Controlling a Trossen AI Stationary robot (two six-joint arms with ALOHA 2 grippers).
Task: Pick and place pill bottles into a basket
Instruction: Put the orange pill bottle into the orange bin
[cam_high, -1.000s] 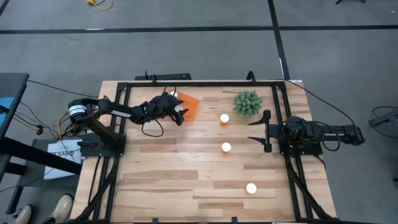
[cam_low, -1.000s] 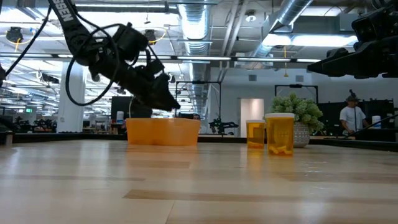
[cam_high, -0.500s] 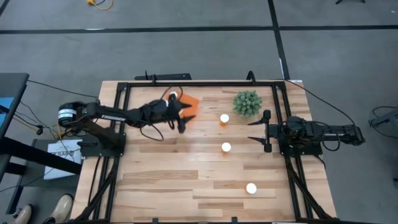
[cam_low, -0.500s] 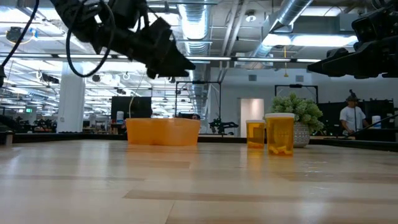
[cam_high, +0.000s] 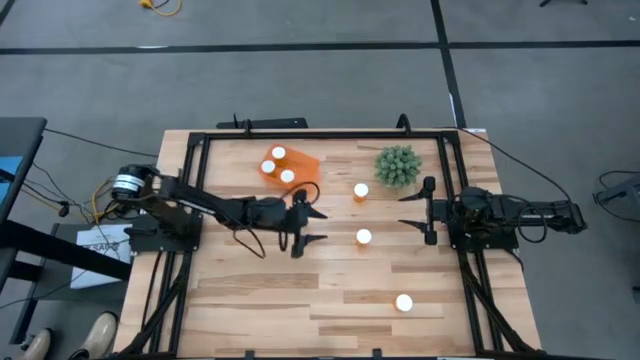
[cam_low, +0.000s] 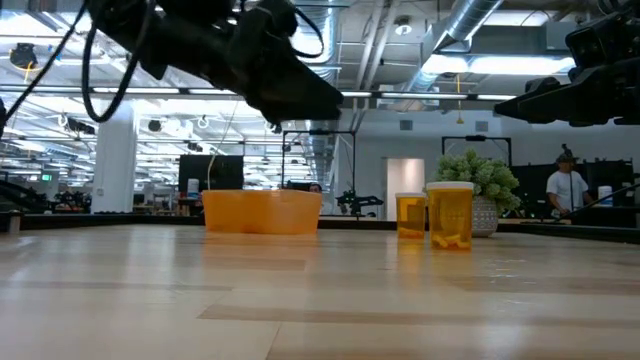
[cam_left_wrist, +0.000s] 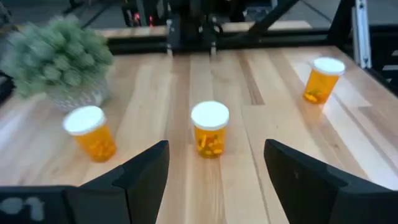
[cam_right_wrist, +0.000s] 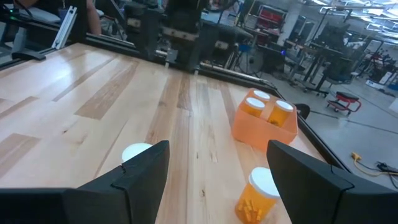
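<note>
Left gripper (cam_high: 312, 225), fingers spread and empty, has swung from the basket (cam_high: 290, 168) toward the middle bottle (cam_high: 364, 237).

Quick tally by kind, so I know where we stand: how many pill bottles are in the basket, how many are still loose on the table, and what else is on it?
Pill bottles in the basket: 3
Pill bottles loose on the table: 3
Baskets: 1
Green plants: 1
Total: 8 things, 6 of them bottles.
</note>
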